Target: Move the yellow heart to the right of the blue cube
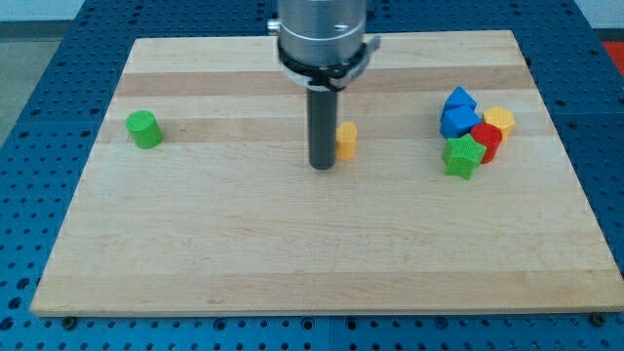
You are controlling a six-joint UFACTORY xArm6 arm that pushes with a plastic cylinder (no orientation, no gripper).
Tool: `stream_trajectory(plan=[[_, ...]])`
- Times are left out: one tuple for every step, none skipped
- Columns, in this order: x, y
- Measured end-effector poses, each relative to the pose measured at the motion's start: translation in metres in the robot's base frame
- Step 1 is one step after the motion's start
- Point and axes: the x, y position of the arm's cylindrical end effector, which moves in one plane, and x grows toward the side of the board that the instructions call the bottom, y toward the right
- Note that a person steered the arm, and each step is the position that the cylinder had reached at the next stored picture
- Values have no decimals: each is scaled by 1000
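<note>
Though partly hidden by the rod, the yellow heart [347,140] sits mid-board, touching or just beside my tip [323,167] on its right — holding nothing. Likely light, rigid, sliding readily; push on its left face. Blue cube [456,121] lies well right, clustered with a red block [487,137] and green block [463,156]. Wooden board [292,253] — smooth, open between.

- Counter [244,253]: pale wood with lengthwise grain bands, on a blue perforated base [29,214].
- Rod: dark grey; my tip [323,167].
- Blocks: green cylinder [144,129], yellow heart [346,140], blue cube [458,121], red block [487,138], green star [463,156], yellow block [500,121].
</note>
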Motion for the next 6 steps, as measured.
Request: stream_trajectory(plan=[[-16, -10], [-18, 17], [-18, 49], [-19, 72], [-23, 87], [-32, 100]])
